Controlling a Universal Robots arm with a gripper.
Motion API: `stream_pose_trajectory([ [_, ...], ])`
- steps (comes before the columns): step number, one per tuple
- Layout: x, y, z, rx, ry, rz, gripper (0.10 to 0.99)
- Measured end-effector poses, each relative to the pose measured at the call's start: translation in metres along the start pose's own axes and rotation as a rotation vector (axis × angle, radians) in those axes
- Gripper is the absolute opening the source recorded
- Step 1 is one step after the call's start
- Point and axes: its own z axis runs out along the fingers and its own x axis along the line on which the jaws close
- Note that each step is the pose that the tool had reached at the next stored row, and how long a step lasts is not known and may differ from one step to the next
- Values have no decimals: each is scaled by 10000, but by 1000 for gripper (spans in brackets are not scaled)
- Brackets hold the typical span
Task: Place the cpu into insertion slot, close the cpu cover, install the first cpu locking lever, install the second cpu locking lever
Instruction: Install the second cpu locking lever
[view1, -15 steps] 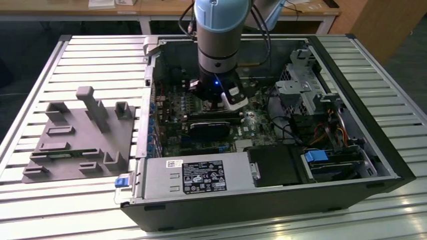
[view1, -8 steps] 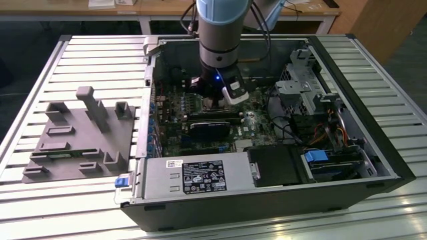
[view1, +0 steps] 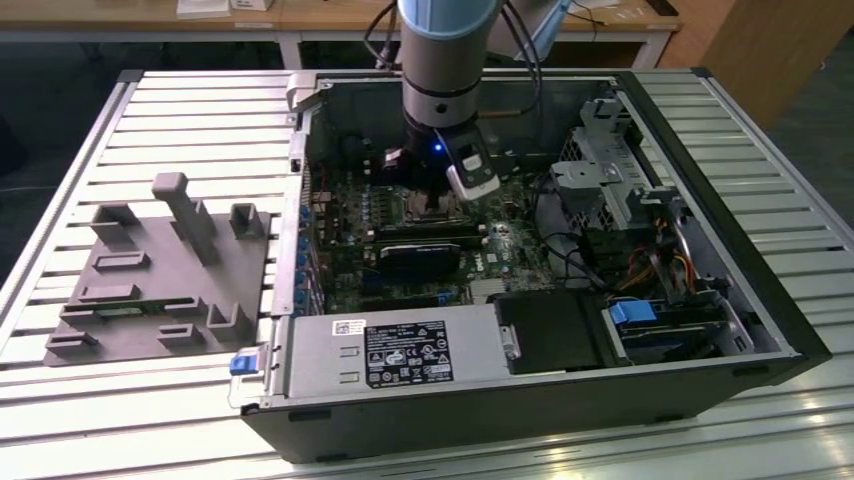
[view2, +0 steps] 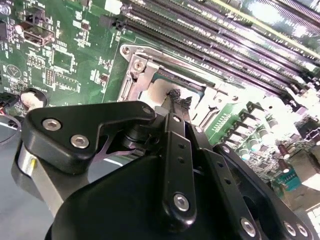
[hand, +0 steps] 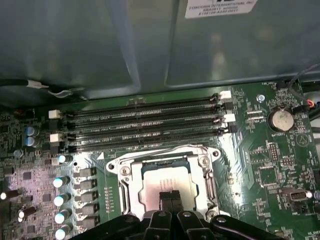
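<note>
Exterior view: arm reaching down into the open computer case (view1: 534, 260) on the slatted counter (view1: 160, 130), tool (view1: 424, 190) low over the green board. Grey tray (view1: 160, 270) beside the case.

Second wrist view: tool (view2: 176, 99) tips pressed together, right above the cpu (view2: 159, 90). Cpu lying flat in the slot (view2: 150, 75), beside the long memory slots (view2: 225, 50).

First wrist view: tool (hand: 169, 198) closed, holding nothing, straight over the cpu (hand: 165, 182). Cover (hand: 165, 155) looking not yet shut, hard to be sure. Little room around.
</note>
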Motion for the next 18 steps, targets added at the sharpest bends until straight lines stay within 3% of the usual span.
stream_pose_trajectory([
  [4, -1, 7, -35, 3, 1, 0, 102],
  [10, -4, 28, -156, 2, 1, 1, 102],
  [18, -4, 29, -162, 5, 1, 0, 102],
])
